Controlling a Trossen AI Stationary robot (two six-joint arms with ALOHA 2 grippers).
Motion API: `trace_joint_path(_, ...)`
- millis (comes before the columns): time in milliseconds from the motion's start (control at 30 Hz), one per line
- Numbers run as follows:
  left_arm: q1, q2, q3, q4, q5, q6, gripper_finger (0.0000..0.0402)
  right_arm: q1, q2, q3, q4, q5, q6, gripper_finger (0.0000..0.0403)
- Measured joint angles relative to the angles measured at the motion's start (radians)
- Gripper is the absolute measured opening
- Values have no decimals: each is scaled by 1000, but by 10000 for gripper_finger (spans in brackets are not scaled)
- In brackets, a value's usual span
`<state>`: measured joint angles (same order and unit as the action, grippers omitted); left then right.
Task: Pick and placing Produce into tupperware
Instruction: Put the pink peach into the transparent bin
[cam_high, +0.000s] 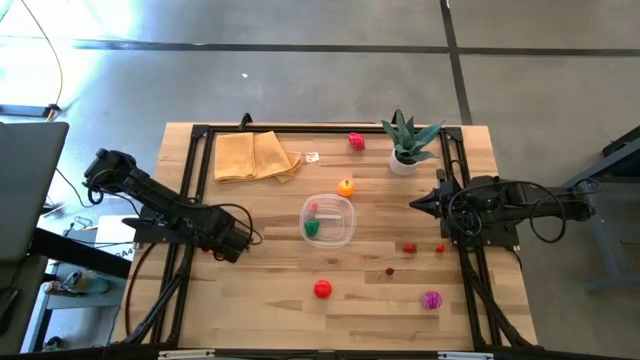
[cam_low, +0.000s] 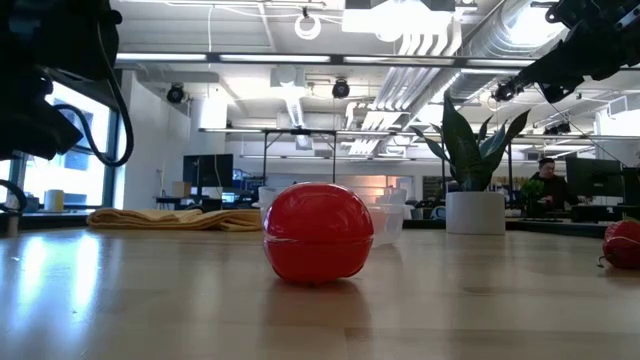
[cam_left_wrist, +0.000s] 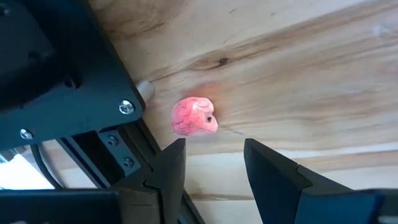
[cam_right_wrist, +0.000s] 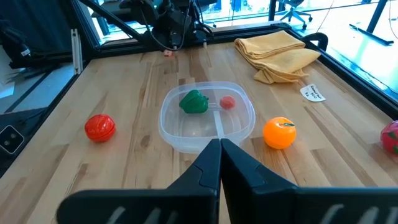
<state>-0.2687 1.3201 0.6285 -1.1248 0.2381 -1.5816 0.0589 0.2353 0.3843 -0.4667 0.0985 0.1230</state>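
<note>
The clear tupperware (cam_high: 340, 232) sits mid-table and holds a green piece (cam_right_wrist: 194, 102) and a small red piece (cam_right_wrist: 227, 102). Loose produce lies around it: an orange (cam_high: 345, 187), a red tomato (cam_high: 322, 289), a magenta piece (cam_high: 431, 299), a few small red bits (cam_high: 409, 247) and a red piece (cam_high: 356, 141) at the far edge. A small pink piece (cam_left_wrist: 194, 117) lies on the wood by the table's left frame. My left gripper (cam_left_wrist: 214, 146) hangs open just above it, pointing steeply down, nothing between its fingers. My right gripper (cam_right_wrist: 219, 148) waits shut at the table's right side.
A folded tan cloth (cam_high: 255, 156) lies at the far left and a potted plant (cam_high: 405, 140) stands at the far right. The black frame rail (cam_left_wrist: 93, 81) runs close beside the pink piece. A small paper tag (cam_high: 313, 157) lies by the cloth.
</note>
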Motion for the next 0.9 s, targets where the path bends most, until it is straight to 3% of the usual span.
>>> trace_joint_path(900,0,153,-2,7,-1,-102,152,0,0,0,-4,0,0,0)
